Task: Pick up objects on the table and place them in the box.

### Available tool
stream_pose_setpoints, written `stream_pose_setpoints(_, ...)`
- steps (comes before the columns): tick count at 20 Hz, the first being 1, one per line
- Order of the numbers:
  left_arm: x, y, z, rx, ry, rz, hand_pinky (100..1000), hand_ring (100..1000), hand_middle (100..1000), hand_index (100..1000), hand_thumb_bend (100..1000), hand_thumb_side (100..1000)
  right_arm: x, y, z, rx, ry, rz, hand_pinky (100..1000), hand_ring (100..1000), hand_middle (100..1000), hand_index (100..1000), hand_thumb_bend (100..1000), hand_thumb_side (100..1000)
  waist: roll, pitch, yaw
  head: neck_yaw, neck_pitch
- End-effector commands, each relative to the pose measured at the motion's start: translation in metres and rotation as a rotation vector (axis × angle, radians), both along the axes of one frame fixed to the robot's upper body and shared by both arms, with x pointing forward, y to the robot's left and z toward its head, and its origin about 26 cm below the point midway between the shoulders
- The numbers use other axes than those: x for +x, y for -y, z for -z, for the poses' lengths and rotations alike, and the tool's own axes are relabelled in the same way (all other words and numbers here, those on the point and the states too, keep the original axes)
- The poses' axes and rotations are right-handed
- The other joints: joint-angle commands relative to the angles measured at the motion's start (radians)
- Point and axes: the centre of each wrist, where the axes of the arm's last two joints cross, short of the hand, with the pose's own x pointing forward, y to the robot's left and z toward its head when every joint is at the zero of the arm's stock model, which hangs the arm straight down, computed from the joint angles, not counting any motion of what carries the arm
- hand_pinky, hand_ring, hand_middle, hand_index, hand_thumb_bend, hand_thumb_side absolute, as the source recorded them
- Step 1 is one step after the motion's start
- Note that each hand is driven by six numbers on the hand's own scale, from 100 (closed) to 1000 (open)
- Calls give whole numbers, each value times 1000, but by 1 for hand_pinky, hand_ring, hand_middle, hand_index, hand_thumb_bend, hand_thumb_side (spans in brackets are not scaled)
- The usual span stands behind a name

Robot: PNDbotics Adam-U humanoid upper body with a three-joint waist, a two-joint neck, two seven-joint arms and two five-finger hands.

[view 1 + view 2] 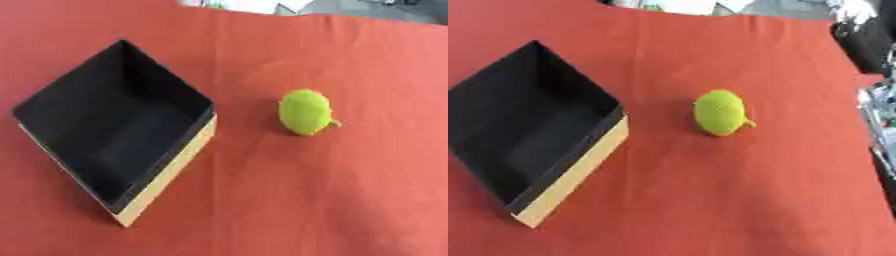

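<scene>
A red cloth covers the worktop (737, 200). An open box (535, 125), black inside with a tan outer wall, sits on the left. A yellow-green knitted fruit (720, 112) lies apart to its right.

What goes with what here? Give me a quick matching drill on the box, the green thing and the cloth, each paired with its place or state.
Things:
1. black open-topped box with tan outer wall
2. yellow-green round object with a small stem
3. red cloth covering the table

Descriptions:
A. lies under everything
B. at the left, nothing inside
C. on the cloth, right of the box, apart from it

Pairs: 1-B, 2-C, 3-A
</scene>
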Motion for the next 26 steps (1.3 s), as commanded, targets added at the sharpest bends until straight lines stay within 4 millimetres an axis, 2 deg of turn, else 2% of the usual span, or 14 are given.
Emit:
stream_pose_setpoints(1,-5,-1,-8,21,25,-8,669,552,539,677,150,100,-3,1,-8,-18,18,-17,774,693,644,809,100,607,3,-24,-1,-1,-9)
stream_pose_setpoints(10,-5,-1,-9,24,23,-9,670,552,539,677,146,100,-5,4,-11,-71,-7,19,771,692,641,802,100,572,0,-27,1,0,-10)
stream_pose_setpoints(12,-5,-1,-9,27,22,-9,670,552,539,677,142,100,-5,5,-11,-118,-37,54,772,704,656,820,100,436,-1,-27,2,0,-9)
stream_pose_setpoints(13,-5,-2,-9,29,21,-10,671,552,539,677,141,100,-6,6,-12,-170,-71,82,774,715,673,831,100,434,-2,-27,3,0,-8)
stream_pose_setpoints(17,-4,-2,-9,38,18,-9,671,552,539,677,138,100,-9,10,-15,-461,-242,212,815,802,778,890,100,528,-6,-28,5,-1,-6)
stream_pose_setpoints(19,-4,-1,-9,43,17,-6,671,552,539,678,135,100,-10,9,-17,-610,-324,244,829,826,800,899,100,584,-7,-28,7,-3,-5)
stream_pose_setpoints(26,-2,-1,-9,59,13,3,671,552,538,678,130,100,-12,5,-26,-954,-528,204,837,850,827,904,100,624,-9,-28,16,-10,-2)
